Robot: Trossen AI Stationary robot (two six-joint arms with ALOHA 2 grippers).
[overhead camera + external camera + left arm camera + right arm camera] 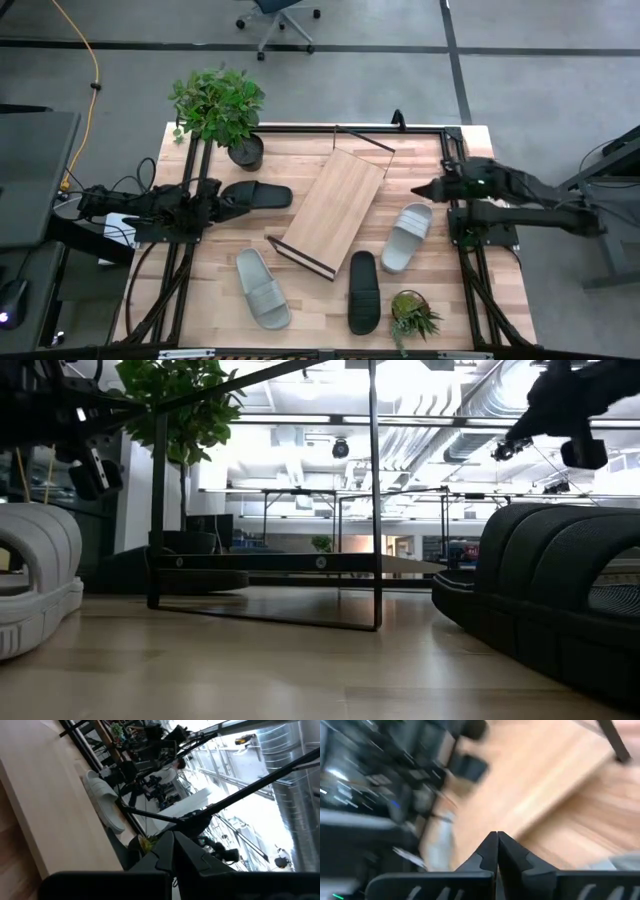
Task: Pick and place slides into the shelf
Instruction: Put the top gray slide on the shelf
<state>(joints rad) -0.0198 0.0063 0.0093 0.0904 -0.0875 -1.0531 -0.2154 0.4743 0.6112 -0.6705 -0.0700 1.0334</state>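
Lying bare, shelf (338,208) has slides (262,287) around it.

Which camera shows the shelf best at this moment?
The high view: the whole shelf lies diagonally mid-table, its board bare, with all four slides around it. The low view catches only its thin wire frame and board edge-on. The left wrist view shows a slanted stretch of it; the right wrist view blurs it.
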